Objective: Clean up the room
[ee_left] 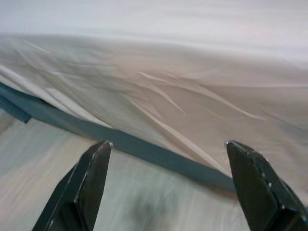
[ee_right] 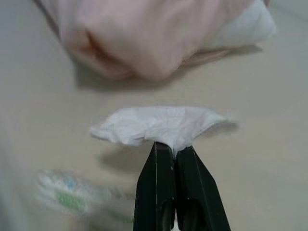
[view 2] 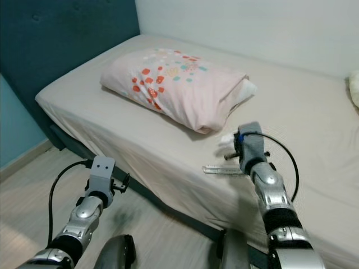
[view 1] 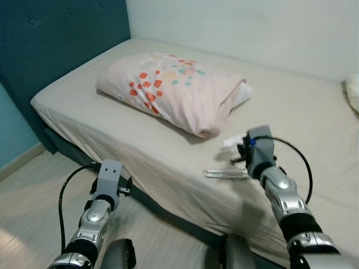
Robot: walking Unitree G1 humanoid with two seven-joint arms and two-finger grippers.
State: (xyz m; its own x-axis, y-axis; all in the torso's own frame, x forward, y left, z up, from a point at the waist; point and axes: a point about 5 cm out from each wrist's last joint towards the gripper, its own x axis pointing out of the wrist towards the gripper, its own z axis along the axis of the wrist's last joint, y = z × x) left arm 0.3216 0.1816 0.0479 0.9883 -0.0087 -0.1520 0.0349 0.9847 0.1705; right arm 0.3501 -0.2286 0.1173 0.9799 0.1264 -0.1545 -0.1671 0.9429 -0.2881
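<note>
A crumpled white tissue (ee_right: 159, 126) hangs just above the beige bed sheet (view 1: 314, 117), pinched by my right gripper (ee_right: 174, 150), which is shut on it. In the left eye view the tissue (view 1: 231, 142) peeks out ahead of the right wrist, near the pink pillow (view 1: 174, 89). A clear plastic packet lies on the sheet just left of that wrist. My left gripper (ee_left: 168, 147) is open, low beside the bed's side, facing the sheet's hanging edge and the dark bed base.
The teal headboard (view 1: 56, 45) rises at the left and a white wall runs behind the bed. Another pale pillow edge (view 1: 352, 92) sits at the far right. Light wood floor (view 1: 33, 196) lies before the bed.
</note>
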